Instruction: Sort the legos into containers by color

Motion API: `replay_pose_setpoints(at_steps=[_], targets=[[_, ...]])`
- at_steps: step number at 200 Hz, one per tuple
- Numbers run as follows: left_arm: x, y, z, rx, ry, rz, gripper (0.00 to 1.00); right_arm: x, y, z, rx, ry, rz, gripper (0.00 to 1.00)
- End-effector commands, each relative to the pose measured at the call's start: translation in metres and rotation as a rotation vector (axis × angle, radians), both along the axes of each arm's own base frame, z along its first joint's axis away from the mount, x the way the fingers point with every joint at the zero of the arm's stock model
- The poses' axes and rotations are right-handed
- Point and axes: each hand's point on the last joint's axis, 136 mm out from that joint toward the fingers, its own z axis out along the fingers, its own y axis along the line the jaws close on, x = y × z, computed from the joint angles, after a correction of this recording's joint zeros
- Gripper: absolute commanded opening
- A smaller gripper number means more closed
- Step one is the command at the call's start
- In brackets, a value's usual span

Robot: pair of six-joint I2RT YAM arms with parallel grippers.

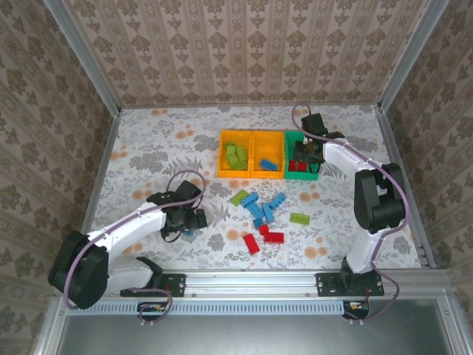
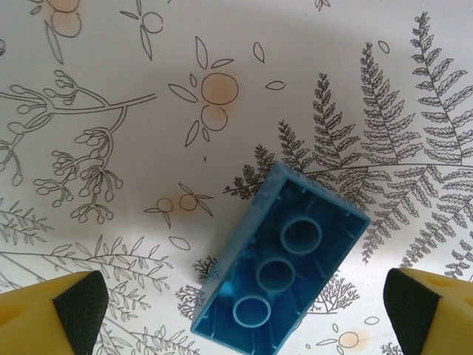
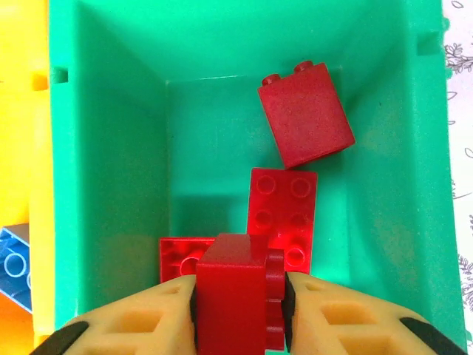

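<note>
**Red brick held over the green bin, left pincer wide over a blue one**

From my remote desk, I see the right pincer hanging inside the green bin, its jaws narrowed onto a red brick. Both pads press the brick's sides, and its studs face right. Below it, three more red bricks lie on the bin floor, one of them tipped against the far wall.

The left pincer hovers low over the flowered table with its jaws spread wide and gripping nothing. A blue brick lies between the fingertips, hollow side up, clear of both.

The two orange bins sit beside the green one. Loose bricks in blue, lime and red lie scattered in front of them.
</note>
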Motion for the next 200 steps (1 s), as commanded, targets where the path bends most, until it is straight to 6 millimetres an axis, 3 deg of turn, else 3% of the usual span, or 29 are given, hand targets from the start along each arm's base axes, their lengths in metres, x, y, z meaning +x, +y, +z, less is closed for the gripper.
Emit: replay_pose_setpoints(at_steps=[1,20,35,82,130,153,163,200], targets=[[0.003,-0.006,-0.008,-0.018,0.001,0.001,0.97,-0.004,-0.001,0.017,0.024,-0.007,-0.029,0.45],[0.003,-0.008,-0.016,-0.011,0.023,-0.009,0.91,-0.010,-0.002,0.030,0.036,-0.032,-0.032,0.69],[0.003,-0.008,-0.020,0.001,0.038,-0.015,0.85,-0.015,-0.003,0.041,0.038,-0.049,-0.030,0.78],[0.011,-0.017,-0.026,-0.019,0.034,-0.027,0.65,-0.037,-0.006,0.070,0.059,-0.110,-0.031,0.88],[0.026,-0.032,-0.023,-0.063,0.014,-0.046,0.35,-0.072,-0.016,0.058,0.046,-0.086,-0.052,0.91],[0.047,-0.046,0.000,-0.099,-0.060,-0.061,0.32,-0.092,-0.019,0.041,0.055,-0.045,-0.066,0.89],[0.060,-0.054,0.016,-0.115,-0.109,-0.076,0.31,-0.099,-0.014,0.043,0.089,-0.065,-0.050,0.87],[0.122,-0.101,0.092,-0.196,-0.306,-0.182,0.31,-0.133,-0.012,0.007,0.119,0.034,-0.077,0.82]])
